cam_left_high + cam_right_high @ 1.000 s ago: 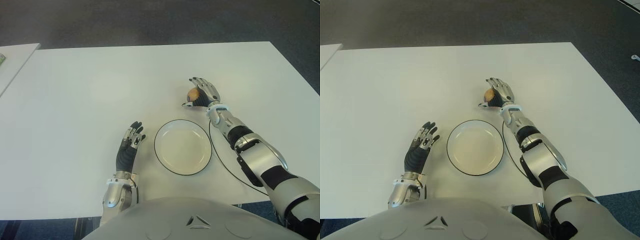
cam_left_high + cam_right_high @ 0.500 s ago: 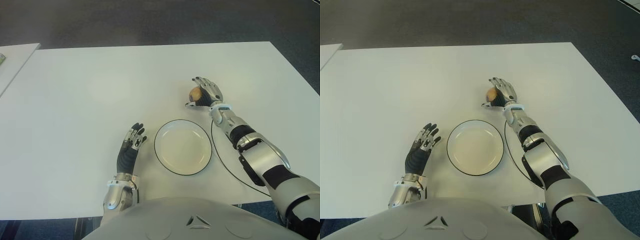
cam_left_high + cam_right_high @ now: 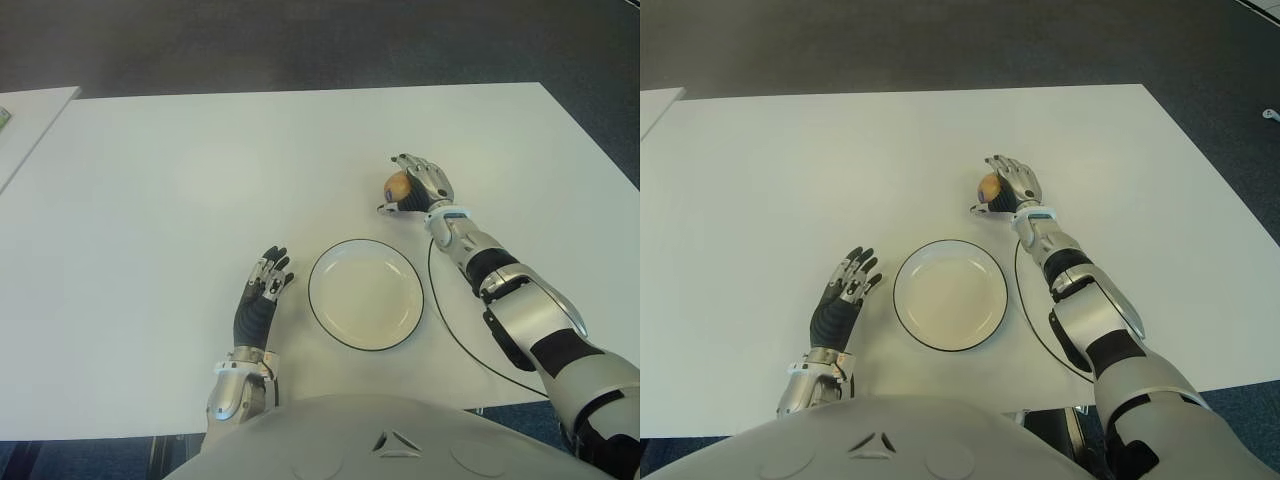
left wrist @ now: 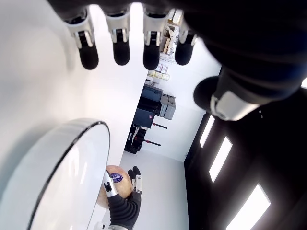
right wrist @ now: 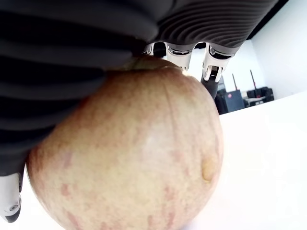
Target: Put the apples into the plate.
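My right hand (image 3: 420,186) is out over the table (image 3: 180,180), beyond the plate (image 3: 366,294) and a little to its right. The fingers are still open around the apple (image 3: 397,186), just starting to close, with the fruit showing on the side toward my left. In the right wrist view the apple (image 5: 129,148) fills nearly everything: yellowish skin with red flecks, my palm dark over its top, and two fingertips (image 5: 213,67) reaching down past its far side. From the left wrist view I can see a small purple sticker on it. Whether the apple is touching the table or held just off it, I cannot tell.

The plate is white with a thin dark rim, nothing in it, lying near my body. The apple is apart from it, past its far edge.

My left hand (image 3: 259,297) shows just left of the plate, palm facing the plate, fingers straight and slightly spread, holding nothing — the left wrist view shows the four fingertips (image 4: 89,55) in a row over the white surface.
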{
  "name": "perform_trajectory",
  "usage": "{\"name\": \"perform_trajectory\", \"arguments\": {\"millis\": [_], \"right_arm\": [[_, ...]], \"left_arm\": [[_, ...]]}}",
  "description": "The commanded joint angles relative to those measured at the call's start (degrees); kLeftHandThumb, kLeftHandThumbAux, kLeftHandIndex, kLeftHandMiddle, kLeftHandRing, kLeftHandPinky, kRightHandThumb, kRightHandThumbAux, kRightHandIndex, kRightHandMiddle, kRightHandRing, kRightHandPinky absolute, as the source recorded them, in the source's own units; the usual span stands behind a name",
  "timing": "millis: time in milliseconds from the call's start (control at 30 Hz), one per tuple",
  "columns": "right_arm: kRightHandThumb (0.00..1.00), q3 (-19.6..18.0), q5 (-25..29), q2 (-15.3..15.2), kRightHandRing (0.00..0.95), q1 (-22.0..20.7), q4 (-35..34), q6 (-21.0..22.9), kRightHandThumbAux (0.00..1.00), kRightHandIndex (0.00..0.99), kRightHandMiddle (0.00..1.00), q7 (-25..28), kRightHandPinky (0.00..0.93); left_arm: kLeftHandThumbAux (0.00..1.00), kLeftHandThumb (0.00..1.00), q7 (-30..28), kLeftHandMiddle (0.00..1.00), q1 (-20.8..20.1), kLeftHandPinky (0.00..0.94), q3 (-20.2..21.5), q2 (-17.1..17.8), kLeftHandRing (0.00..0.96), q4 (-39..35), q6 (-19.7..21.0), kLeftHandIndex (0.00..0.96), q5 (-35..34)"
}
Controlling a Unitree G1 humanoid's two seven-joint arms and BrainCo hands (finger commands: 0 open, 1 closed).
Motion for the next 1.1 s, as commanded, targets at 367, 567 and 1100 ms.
{"name": "perform_trajectory", "arguments": {"millis": [367, 567, 1100], "right_arm": [[0.347, 3.9, -3.0, -0.1, 0.629, 0.3, 4.9, 0.5, 0.691, 0.541, 0.638, 0.1, 0.641], [0.368, 4.0, -2.4, -0.6, 0.676, 0.5, 4.2, -0.3, 0.739, 0.604, 0.699, 0.2, 0.656], [0.671, 3.2, -1.3, -0.2, 0.704, -0.1, 4.5, 0.3, 0.726, 0.463, 0.731, 2.8, 0.656]], "left_arm": [[0.513, 0.222, -0.3, 0.118, 0.2, 0.159, -0.5, -0.2, 0.105, -0.1, 0.3, 0.119, -0.6], [0.510, 0.214, -0.5, 0.124, 0.1, 0.167, -0.5, -0.2, 0.109, 0.0, -0.1, 0.125, -0.6], [0.522, 0.234, -0.5, 0.121, 0.3, 0.165, -0.6, -0.2, 0.110, -0.4, -0.3, 0.123, -1.5]]}}
